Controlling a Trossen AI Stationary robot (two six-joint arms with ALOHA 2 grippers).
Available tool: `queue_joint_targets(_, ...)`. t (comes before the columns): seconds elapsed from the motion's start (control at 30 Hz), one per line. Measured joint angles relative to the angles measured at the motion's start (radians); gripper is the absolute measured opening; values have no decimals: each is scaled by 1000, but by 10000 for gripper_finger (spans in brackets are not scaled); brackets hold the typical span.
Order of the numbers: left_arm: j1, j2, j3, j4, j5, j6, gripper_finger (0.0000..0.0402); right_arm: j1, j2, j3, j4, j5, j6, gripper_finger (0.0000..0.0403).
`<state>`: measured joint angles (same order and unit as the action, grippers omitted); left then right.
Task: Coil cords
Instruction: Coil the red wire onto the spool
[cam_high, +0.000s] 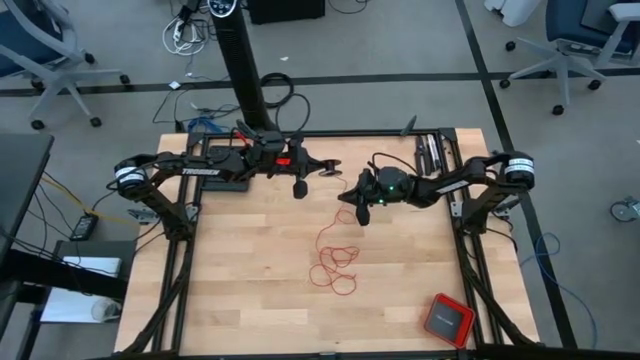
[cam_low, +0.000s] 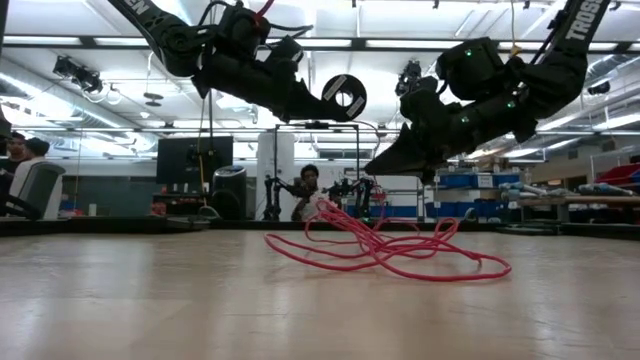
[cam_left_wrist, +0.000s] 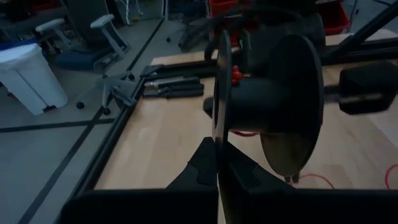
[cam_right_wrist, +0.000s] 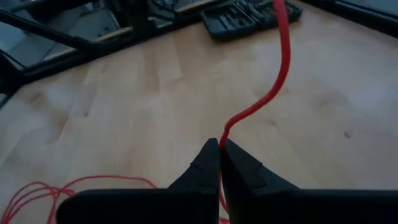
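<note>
The red cord lies in loose loops on the wooden table, a little right of centre and toward the near half, with one strand rising from the pile up to the right gripper. That gripper hangs above the table at its far-middle, just right of centre, and its fingers are pressed together on the cord: in the right wrist view the strand comes out from between the closed fingertips and runs away across the wood, while more loops show at the picture's lower corner. In the low view the cord sprawls flat on the tabletop with a few loops lifted off the surface, under the right gripper. The left gripper is held above the far part of the table, just left of centre, close to the right one but apart from it. Its fingers are closed on the thin flange of a black spool, which the left wrist view shows edge-on between the fingertips; the low view shows the spool as a round disc at the tip of that arm. A red box with a dark top sits at the near right corner, well apart from the cord. A dark tool case lies at the far left. People sit in the room behind the table in the low view.
</note>
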<state>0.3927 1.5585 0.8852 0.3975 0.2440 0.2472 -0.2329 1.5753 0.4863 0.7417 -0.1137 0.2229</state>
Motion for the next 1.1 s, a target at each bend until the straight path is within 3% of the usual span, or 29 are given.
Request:
queue_joint_targets(0.37,1,0,0,-116,0,-17,1,31,-276,0,-281,309,-125,1)
queue_joint_targets(0.67,2,0,83,-287,0,-24,1,41,-392,13,-331,332,-152,1)
queue_joint_targets(0.87,2,0,97,-324,-8,-26,1,55,-410,122,-449,348,-181,0)
queue_joint_targets(1.1,2,0,97,-312,-98,-63,1,79,-403,262,-558,348,-223,0)
